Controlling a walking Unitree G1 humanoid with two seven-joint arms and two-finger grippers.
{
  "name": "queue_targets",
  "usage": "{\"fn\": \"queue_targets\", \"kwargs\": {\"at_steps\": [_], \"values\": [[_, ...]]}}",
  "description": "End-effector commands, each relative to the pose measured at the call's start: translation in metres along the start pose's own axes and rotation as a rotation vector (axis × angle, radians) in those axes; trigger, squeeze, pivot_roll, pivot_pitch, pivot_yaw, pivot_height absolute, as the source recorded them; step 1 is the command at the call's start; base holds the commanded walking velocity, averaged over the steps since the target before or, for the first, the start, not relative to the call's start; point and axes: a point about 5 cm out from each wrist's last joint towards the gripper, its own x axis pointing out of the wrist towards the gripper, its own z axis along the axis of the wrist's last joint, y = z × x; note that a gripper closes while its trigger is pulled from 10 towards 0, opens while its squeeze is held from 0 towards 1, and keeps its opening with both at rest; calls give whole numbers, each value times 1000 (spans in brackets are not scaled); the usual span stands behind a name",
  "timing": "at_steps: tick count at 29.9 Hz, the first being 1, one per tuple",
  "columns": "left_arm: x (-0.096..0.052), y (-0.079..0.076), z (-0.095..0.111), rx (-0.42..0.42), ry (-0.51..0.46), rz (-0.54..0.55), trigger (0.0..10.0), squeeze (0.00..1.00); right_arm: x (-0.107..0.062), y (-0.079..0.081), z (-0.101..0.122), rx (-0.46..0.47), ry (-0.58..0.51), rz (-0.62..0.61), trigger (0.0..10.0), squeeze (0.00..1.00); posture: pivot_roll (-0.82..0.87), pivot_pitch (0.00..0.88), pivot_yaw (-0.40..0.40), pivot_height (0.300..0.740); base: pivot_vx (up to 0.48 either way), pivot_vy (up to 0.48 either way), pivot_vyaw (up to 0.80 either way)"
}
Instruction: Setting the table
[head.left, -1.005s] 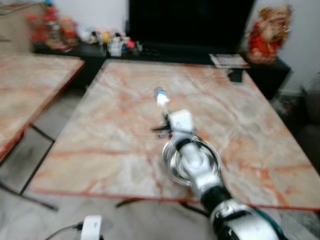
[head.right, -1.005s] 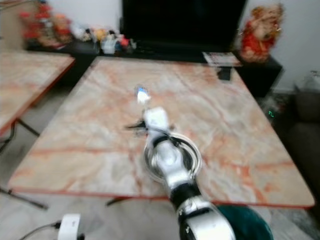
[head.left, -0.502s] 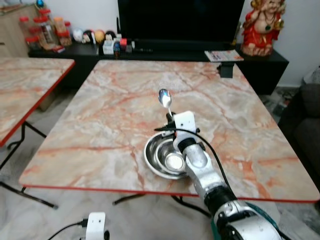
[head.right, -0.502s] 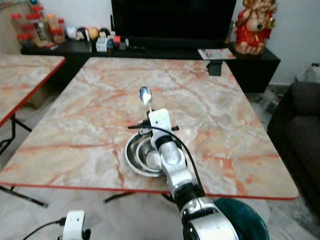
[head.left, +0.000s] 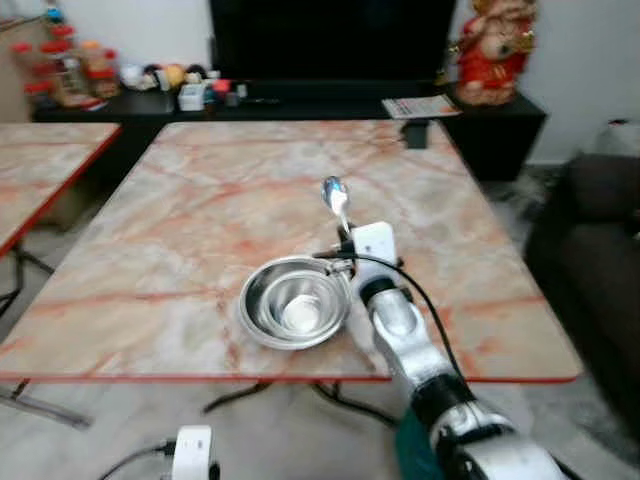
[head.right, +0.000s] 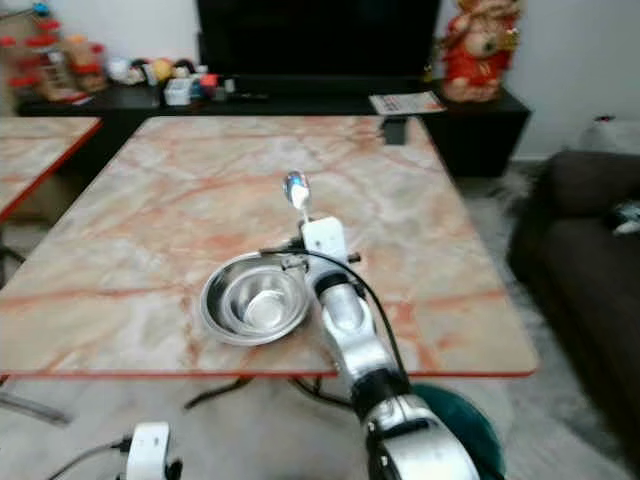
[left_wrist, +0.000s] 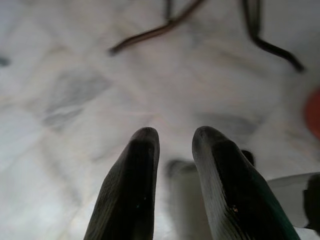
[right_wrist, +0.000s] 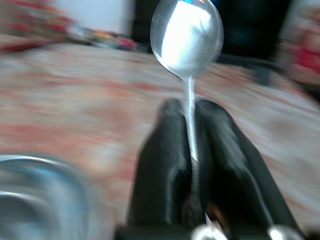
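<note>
Upright, spoon (right_wrist: 187, 37) sticks out of clamping right pincer (right_wrist: 189, 112).

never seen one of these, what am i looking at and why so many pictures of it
It is a humanoid robot setting a table. The two wide pictures come from a stereo camera on its head, looking down at a marble table. A steel bowl sits near the front edge. The silver right arm reaches over the table, just right of the bowl, and its right gripper, two black fingers, is shut on a spoon held bowl-end up. The other two pictures come from cameras on the wrists, looking along the fingers: one shows the spoon up close, the other shows the left gripper hanging open over pale floor.
</note>
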Motion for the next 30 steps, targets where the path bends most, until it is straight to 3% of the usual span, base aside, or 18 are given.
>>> {"fn": "queue_targets", "kwargs": {"at_steps": [1, 9, 20, 24, 26, 30], "values": [[-1, 6, -1, 4, 2, 16, 10000, 0, 1, 10, 4, 8, -18, 19, 10000, 0, 5, 0, -19, 740, 0, -341, 0], [0, 8, 0, -2, -2, 21, 10000, 0, -2, 18, 0, 17, 5, 26, 10000, 0, 5, 0, -17, 740, 0, 0, 0], [-2, 14, -4, -9, 16, 43, 10000, 0, -9, 31, -19, 31, 131, 72, 10000, 0, 5, 0, -13, 740, 0, 0, 0], [-2, 18, -4, -22, 17, 55, 10000, 0, -9, 32, -24, 39, 176, 56, 10000, 0, 10, 0, -13, 740, 0, 0, 0], [-2, 20, -4, -34, 21, 63, 10000, 0, -10, 30, -30, 101, 225, 5, 10000, 0, 11, 0, -12, 740, 0, 144, 0], [-2, 21, -6, -29, 31, 62, 10000, 0, -11, 28, -30, 106, 230, -8, 10000, 0, 9, 0, -10, 740, 0, 384, 0]]}}
